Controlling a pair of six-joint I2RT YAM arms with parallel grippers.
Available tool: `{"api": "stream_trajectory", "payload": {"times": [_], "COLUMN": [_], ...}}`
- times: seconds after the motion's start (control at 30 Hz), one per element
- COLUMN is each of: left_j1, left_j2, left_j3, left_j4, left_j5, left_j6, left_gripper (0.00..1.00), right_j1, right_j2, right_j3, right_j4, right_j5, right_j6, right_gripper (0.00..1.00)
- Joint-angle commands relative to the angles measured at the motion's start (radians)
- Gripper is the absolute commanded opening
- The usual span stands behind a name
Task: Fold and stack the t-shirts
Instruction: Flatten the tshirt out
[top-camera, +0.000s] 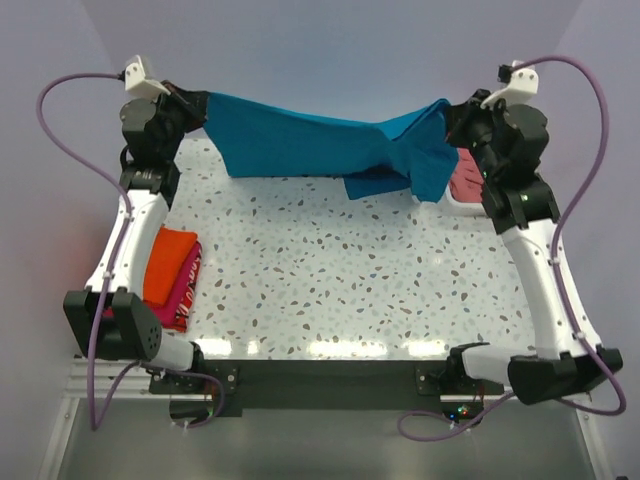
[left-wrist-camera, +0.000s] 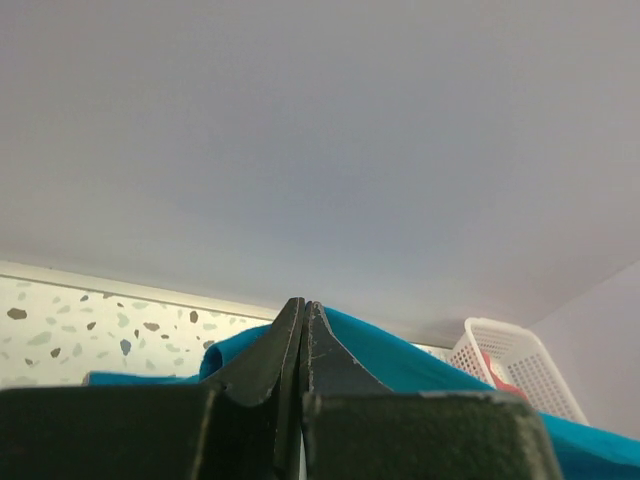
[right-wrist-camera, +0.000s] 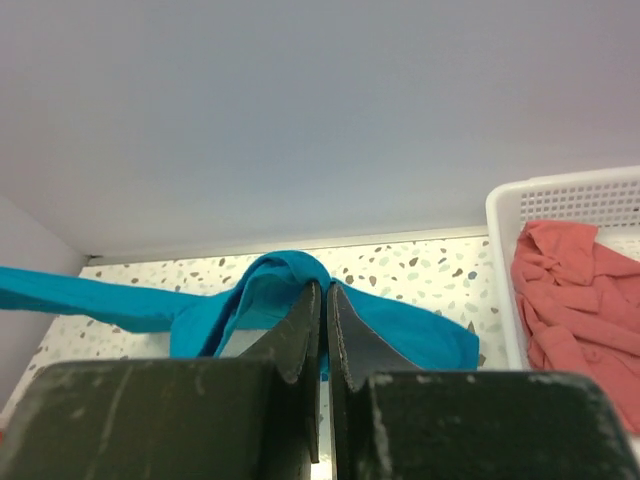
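Teal-blue t-shirt (top-camera: 320, 145): one; stretched in the air between both claws over the far side of the table (top-camera: 330, 290). Whether its drooping lower edge touches the tabletop cannot be told.
Left gripper (left-wrist-camera: 304, 305): jaws pressed together on a teal corner; in the top view the tips are in sight.
Right gripper (right-wrist-camera: 326, 290): jaws clamped on bunched teal cloth.
Orange t-shirt (top-camera: 165, 262): one, folded, at the table's left edge beside the left arm.
Magenta-red t-shirt (top-camera: 186, 288): one, under the orange; only its right margin shows.
Salmon-pink t-shirt (right-wrist-camera: 575, 290): one, crumpled in the basket.
Basket (right-wrist-camera: 500, 215): one, white lattice, at the far right corner, cut off in every view.
Open room: speckled tabletop shows uncovered between the stack and the basket.
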Motion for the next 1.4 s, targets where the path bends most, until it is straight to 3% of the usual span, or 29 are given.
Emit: {"api": "stream_trajectory", "payload": {"times": [0.0, 0.2, 0.37, 0.53, 0.57, 0.7, 0.8, 0.93, 1.03, 1.13, 1.2, 1.37], "left_j1": [0.007, 0.007, 0.007, 0.007, 0.007, 0.007, 0.007, 0.007, 0.031, 0.043, 0.053, 0.073], "left_j2": [-0.139, -0.389, -0.420, -0.304, -0.278, -0.061, 0.132, 0.363, 0.503, 0.571, 0.559, 0.444], "left_j3": [-0.087, -0.160, -0.063, -0.006, -0.003, 0.084, 0.232, 0.603, 0.842, 0.954, 0.939, 0.709], "left_j4": [0.027, -0.074, -0.131, -0.148, -0.086, -0.018, 0.028, -0.007, -0.045, -0.035, 0.006, 0.092], "left_j5": [0.005, -0.009, -0.026, -0.020, -0.015, -0.002, 0.043, 0.092, 0.107, 0.126, 0.129, 0.130], "left_j6": [-0.018, -0.012, -0.008, -0.011, -0.015, -0.016, -0.022, -0.024, -0.025, -0.045, -0.061, -0.064], "left_gripper": [0.00, 0.00, 0.00, 0.00, 0.00, 0.00, 0.00, 0.00, 0.00, 0.00, 0.00, 0.00], "right_j1": [-0.005, -0.003, -0.005, -0.005, -0.005, -0.005, -0.011, -0.017, -0.020, -0.025, -0.028, -0.037], "right_j2": [-0.155, -0.330, -0.305, -0.157, -0.127, 0.088, 0.290, 0.539, 0.625, 0.653, 0.624, 0.527], "right_j3": [-0.025, 0.031, 0.145, 0.166, 0.169, 0.258, 0.440, 0.779, 0.966, 0.998, 0.954, 0.782], "right_j4": [-0.029, -0.167, -0.204, -0.135, -0.094, -0.009, -0.003, -0.029, -0.044, 0.018, 0.049, 0.088], "right_j5": [-0.024, -0.028, -0.048, -0.047, -0.048, -0.076, -0.099, -0.111, -0.105, -0.091, -0.082, -0.063], "right_j6": [-0.003, -0.030, -0.033, -0.060, -0.064, -0.086, -0.087, -0.090, -0.093, -0.095, -0.096, -0.103], "right_gripper": [0.00, 0.00, 0.00, 0.00, 0.00, 0.00, 0.00, 0.00, 0.00, 0.00, 0.00, 0.00]}}
